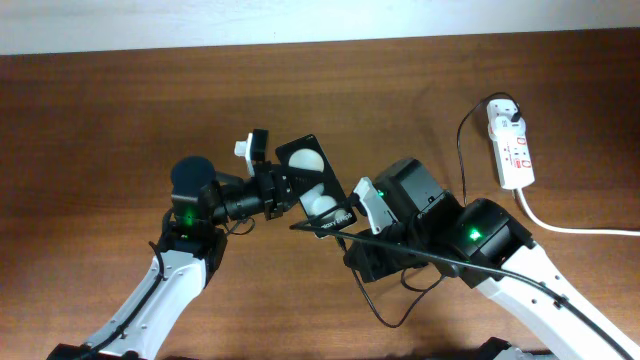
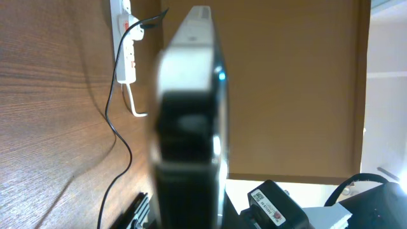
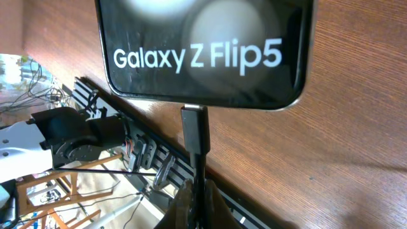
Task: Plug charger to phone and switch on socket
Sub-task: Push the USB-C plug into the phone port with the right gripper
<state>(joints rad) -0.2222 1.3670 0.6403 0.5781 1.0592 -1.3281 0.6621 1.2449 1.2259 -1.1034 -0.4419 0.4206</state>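
My left gripper (image 1: 283,186) is shut on the phone (image 1: 313,183), a black smartphone with two white round reflections, held tilted above the table. In the left wrist view the phone (image 2: 191,95) shows edge-on and blurred. In the right wrist view its screen (image 3: 203,51) reads "Galaxy Z Flip5". My right gripper (image 3: 202,197) is shut on the charger cable just behind its black connector tip (image 3: 194,130), which sits at the phone's bottom port. The thin black cable (image 1: 462,160) runs to a white plug head (image 1: 503,113) in the white socket strip (image 1: 512,148) at the far right.
The socket's thick white cord (image 1: 580,228) trails off to the right edge. The socket also shows in the left wrist view (image 2: 127,44). A white wall band (image 1: 320,20) runs along the table's far edge. Both arms crowd the table's front centre.
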